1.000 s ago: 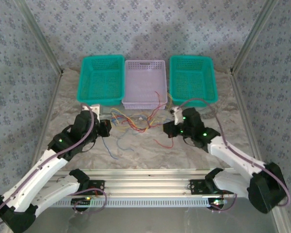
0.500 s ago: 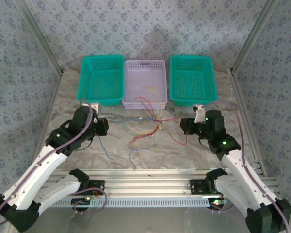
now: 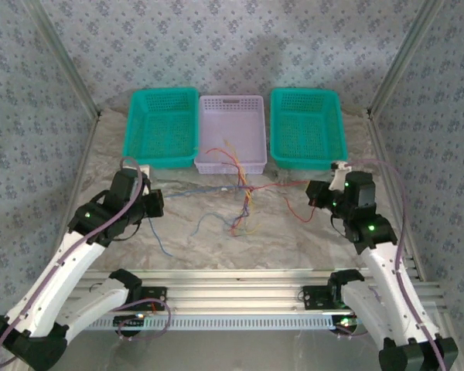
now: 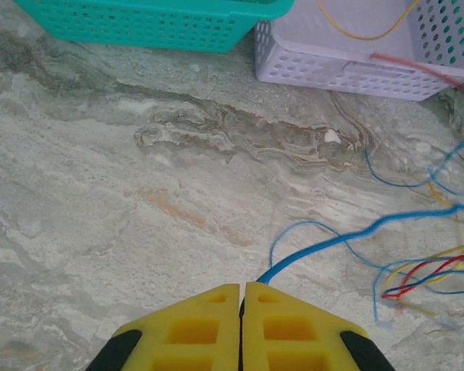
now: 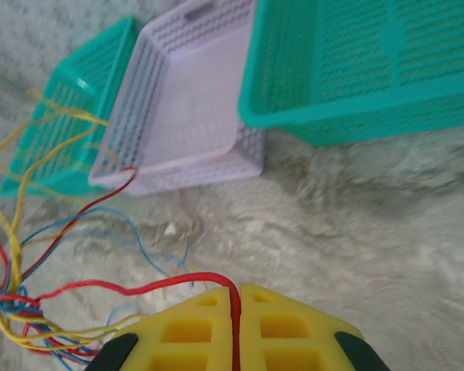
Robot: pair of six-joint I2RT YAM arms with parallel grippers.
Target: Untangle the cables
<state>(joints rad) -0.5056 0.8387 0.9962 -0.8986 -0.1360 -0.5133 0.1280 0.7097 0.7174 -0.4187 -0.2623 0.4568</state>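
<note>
Blue wire (image 4: 371,227) pinched in left gripper (image 4: 242,287), red wire (image 5: 162,284) in right gripper (image 5: 237,289) — cables (image 3: 246,189) knotted between.

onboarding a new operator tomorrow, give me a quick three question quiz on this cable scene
1. True or false: the left hand is shut on a blue cable.
2. Which colour of cable does the right hand grip? A yellow, B red, C blue.
3. How many baskets stand along the far edge of the table?
Key: 1 true. 2 B, the red cable. 3 three: left teal basket, white basket, right teal basket.
</note>
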